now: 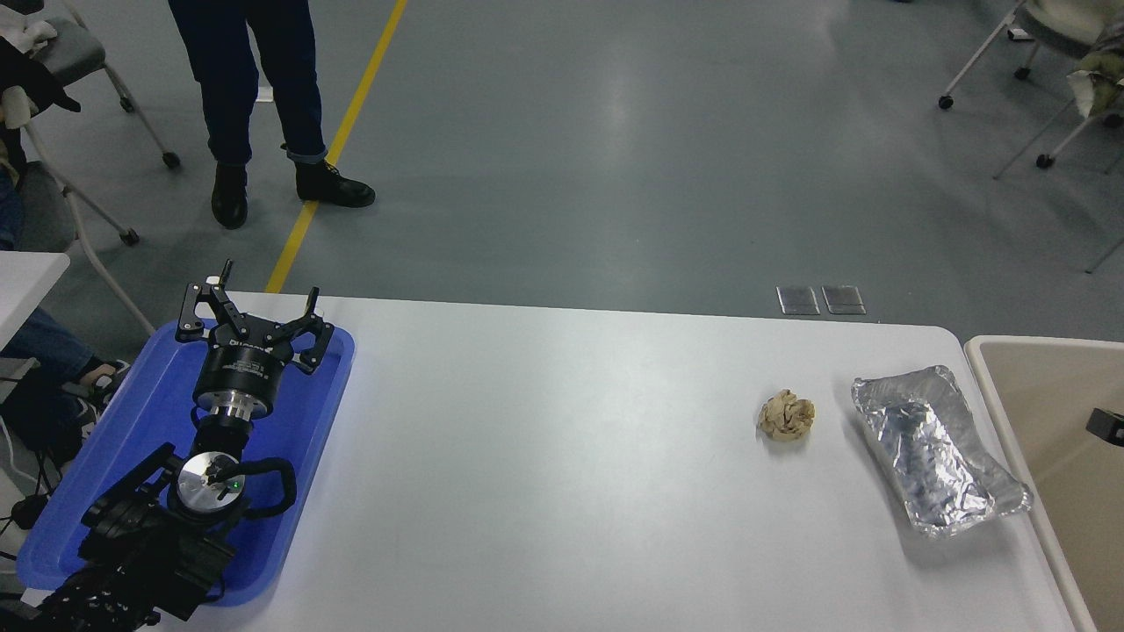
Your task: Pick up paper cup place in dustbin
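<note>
Blue tray [132, 491] is under my parked left gripper [255, 303], fingers spread. Foil tray [935, 452] is lying just beside the dustbin [1036, 386]. I cannot tell the right gripper [1108, 426] state; paper cup is unseen. I am advising confirming release inside the rim.

My table [562, 456] is white. My left gripper [255, 307] is black with a shiny silver ring, and it sits over a bright blue tray [132, 439] at 9 o'clock. A brown paper ball [786, 415] lies at 3 o'clock. Next to it is a crinkly silver foil tray [935, 452]. The bin [1054, 395] at the far right is beige with a pale rim. A small black bit of my right arm [1106, 425] shows over it. The floor [615, 149] is grey with a yellow line [338, 145].
</note>
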{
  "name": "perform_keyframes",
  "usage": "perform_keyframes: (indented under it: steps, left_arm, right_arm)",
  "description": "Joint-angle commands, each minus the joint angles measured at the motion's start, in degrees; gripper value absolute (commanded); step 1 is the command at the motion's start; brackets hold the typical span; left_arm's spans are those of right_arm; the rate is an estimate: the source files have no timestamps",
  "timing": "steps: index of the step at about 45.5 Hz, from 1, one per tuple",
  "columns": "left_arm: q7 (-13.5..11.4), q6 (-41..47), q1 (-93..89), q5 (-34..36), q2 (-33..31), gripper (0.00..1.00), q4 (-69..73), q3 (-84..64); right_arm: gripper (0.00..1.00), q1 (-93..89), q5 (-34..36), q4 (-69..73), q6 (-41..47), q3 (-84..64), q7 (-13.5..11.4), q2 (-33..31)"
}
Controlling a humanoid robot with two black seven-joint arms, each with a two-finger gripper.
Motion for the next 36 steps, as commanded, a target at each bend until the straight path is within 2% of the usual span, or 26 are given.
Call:
perform_keyframes:
  steps: [1,9,18,27,36]
  left_arm:
    - [0.0,0.1,0.0,0.0,0.0,1.0,0.0,0.0]
    - [0.0,0.1,0.0,0.0,0.0,1.0,0.0,0.0]
    - [0.0,0.2,0.0,0.0,0.0,1.0,0.0,0.0]
    - [0.0,0.2,-0.1,0.0,0.0,1.0,0.0,0.0]
    - [0.0,0.2,0.0,0.0,0.0,1.0,0.0,0.0]
  right_arm:
    - [0.99,12.6,-2.8,8.4,3.4,-0.8,0.0,-2.1]
    - [0.99,25.5,-11.3,25.2,3.4,-3.3,-0.3,-6.7]
    - [0.99,38.9,-23.8,46.6,3.7,-4.7,-0.9,-11.5]
    - [1.0,54.5,-25.5,69.1,3.9,-13.4,-3.8,-10.8]
    - [1.0,64.2,-24.3,78.2,4.1,-19.2,-3.9,-6.3]
